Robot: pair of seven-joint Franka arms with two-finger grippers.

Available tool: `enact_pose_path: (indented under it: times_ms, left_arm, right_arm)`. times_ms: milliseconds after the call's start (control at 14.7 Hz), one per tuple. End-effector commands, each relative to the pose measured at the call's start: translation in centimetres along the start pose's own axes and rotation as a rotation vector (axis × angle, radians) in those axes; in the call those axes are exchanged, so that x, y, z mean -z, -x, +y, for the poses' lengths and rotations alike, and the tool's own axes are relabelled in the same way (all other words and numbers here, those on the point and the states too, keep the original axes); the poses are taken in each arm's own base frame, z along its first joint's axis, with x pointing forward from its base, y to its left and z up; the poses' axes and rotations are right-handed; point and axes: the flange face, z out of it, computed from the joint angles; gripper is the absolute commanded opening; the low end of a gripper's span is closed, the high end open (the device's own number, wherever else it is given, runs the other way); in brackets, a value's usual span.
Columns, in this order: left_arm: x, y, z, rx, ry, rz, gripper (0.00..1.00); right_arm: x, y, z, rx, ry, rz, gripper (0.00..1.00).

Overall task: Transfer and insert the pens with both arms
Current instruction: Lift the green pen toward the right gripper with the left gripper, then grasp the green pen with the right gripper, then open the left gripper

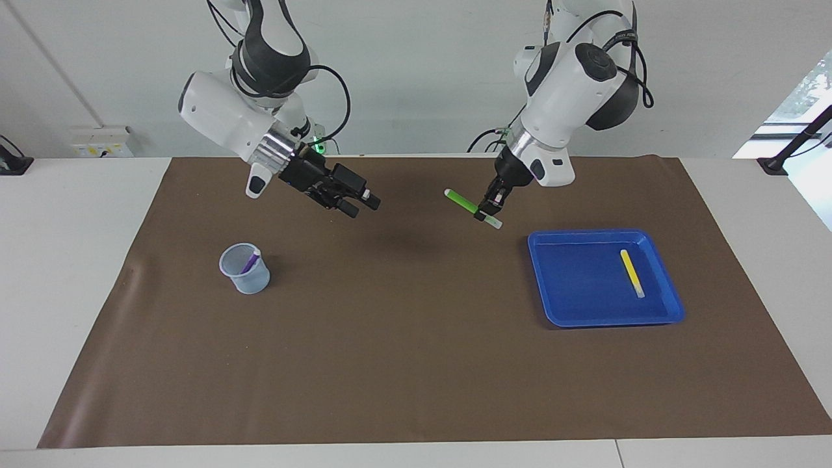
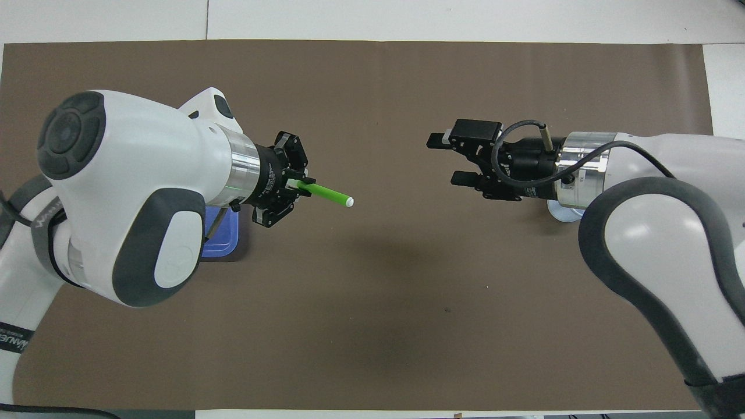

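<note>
My left gripper point(image 1: 487, 209) point(image 2: 295, 186) is shut on the green pen point(image 1: 463, 201) point(image 2: 327, 194) and holds it tilted in the air over the brown mat, between the tray and the table's middle. The pen's free end points toward my right gripper point(image 1: 362, 204) point(image 2: 449, 160), which hangs open and empty over the mat, facing the pen with a wide gap between them. The purple pen point(image 1: 249, 261) leans inside the clear cup point(image 1: 251, 281) point(image 2: 560, 213). The yellow pen point(image 1: 631, 273) lies in the blue tray point(image 1: 575, 283).
The brown mat point(image 1: 416, 364) covers most of the white table. The tray sits toward the left arm's end; in the overhead view the left arm hides all but one corner of the tray point(image 2: 226, 241). The cup stands toward the right arm's end.
</note>
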Motion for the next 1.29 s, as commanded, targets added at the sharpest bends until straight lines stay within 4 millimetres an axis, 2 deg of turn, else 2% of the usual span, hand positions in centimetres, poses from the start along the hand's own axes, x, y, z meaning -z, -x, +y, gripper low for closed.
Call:
enact_pose_path:
  times_ms: [0, 204, 340, 476, 544, 748, 1088, 1224]
  left_arm:
    - [-0.9, 2.7, -0.2, 0.129, 0.056, -0.025, 0.0]
    - [-1.5, 4.7, -0.1, 0.169, 0.085, -0.038, 0.0]
    - [-1.6, 5.0, -0.1, 0.167, 0.09, -0.04, 0.0]
    - [-1.8, 5.3, 0.2, 0.165, 0.116, -0.044, 0.0]
    - [-2.6, 5.8, 0.2, 0.161, 0.119, -0.046, 0.0]
    - [-2.9, 6.6, 0.4, 0.177, 0.148, -0.055, 0.0]
    - [-3.5, 6.5, 0.1, 0.175, 0.138, -0.05, 0.0]
    - [-3.6, 6.4, -0.1, 0.172, 0.131, -0.048, 0.0]
  right_arm:
    - [-1.2, 2.5, -0.2, -0.048, -0.039, 0.036, 1.0]
    - [-1.7, 2.9, -0.3, -0.073, -0.037, 0.033, 1.0]
    - [-1.9, 3.1, -0.2, -0.071, -0.034, 0.029, 0.94]
    - [-2.9, 4.2, -0.6, -0.058, -0.028, 0.01, 0.85]
    - [-3.0, 4.2, -0.4, -0.059, -0.025, 0.009, 0.81]
    - [-3.6, 5.1, -0.7, -0.051, -0.021, -0.006, 0.8]
    - [-3.8, 5.1, -0.4, -0.048, -0.015, -0.009, 0.73]
    - [-3.6, 4.9, -0.4, -0.043, -0.015, -0.005, 0.73]
